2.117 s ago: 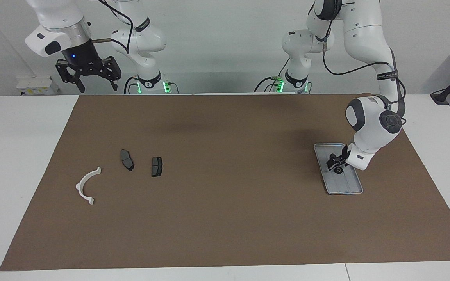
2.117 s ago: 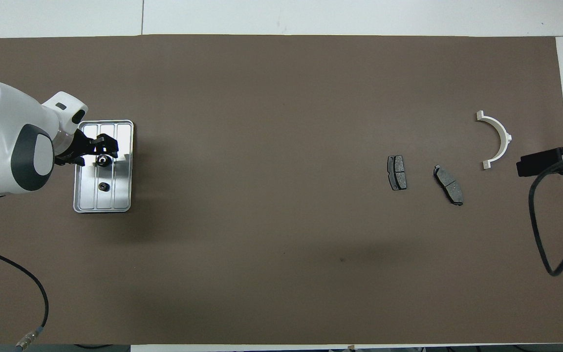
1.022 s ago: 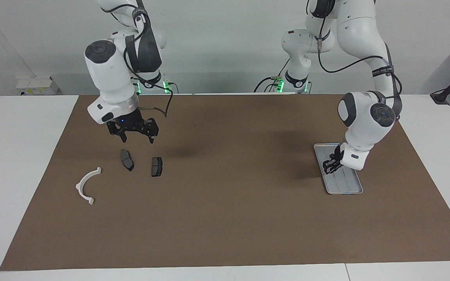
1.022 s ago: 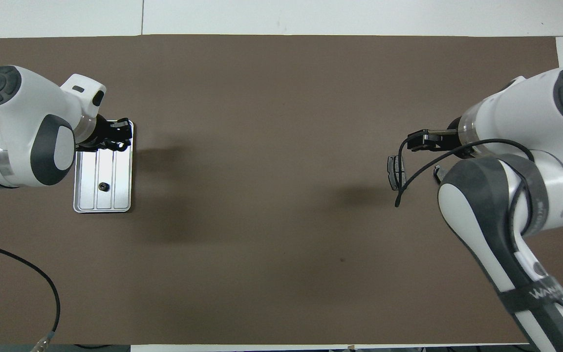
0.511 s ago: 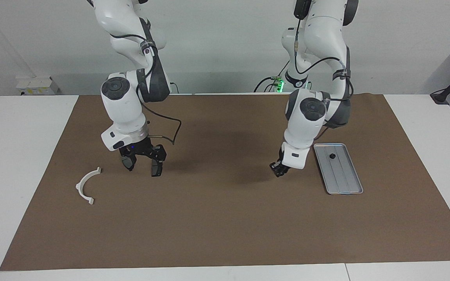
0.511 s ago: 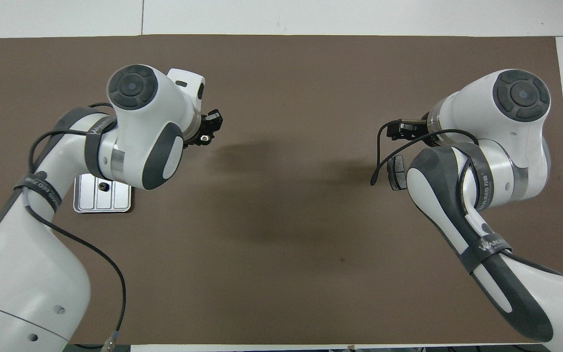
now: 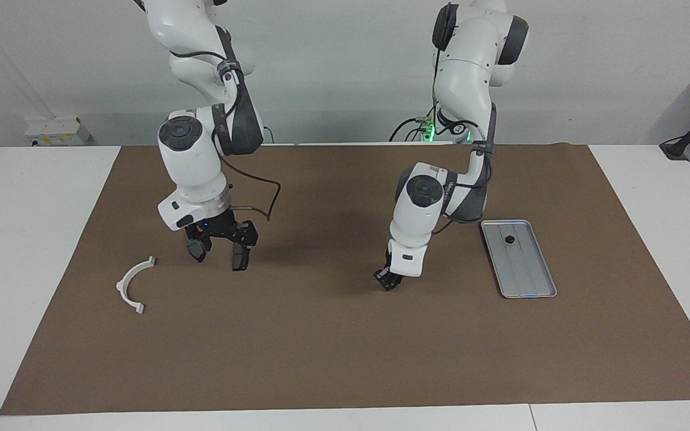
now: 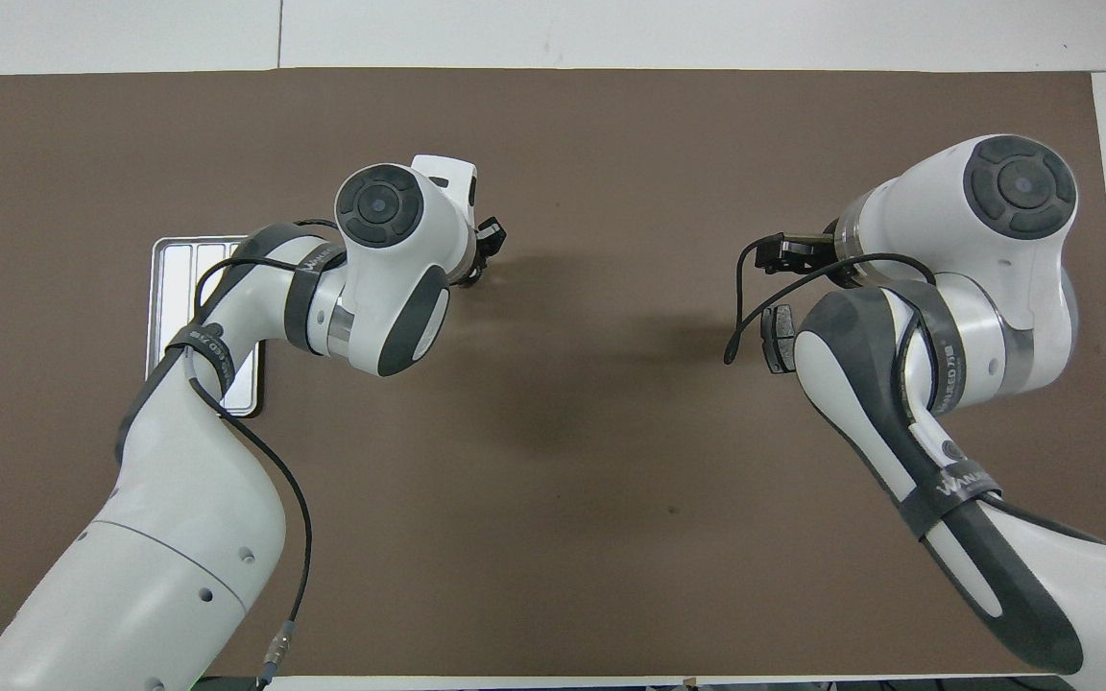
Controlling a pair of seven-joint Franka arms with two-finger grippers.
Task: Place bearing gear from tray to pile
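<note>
While mid-mat between tray (image 7: pixel 527 275) and pile: hold left end effector (image 7: pixel 388 281) pinched nearly closed, apparently on bearing gear, low and level | release well short of brake pads (image 8: pixel 779 341), clear of right end effector (image 7: pixel 220 250), spread wide, empty, over them | spare gear (image 7: pixel 509 239) on tray | white bracket (image 7: pixel 132 287) near pads

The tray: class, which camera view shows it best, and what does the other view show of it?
The facing view shows it best: the whole tray lies uncovered, with one small dark part on it. In the overhead view the left arm crosses over it, so only one end and a strip of its rim show.
</note>
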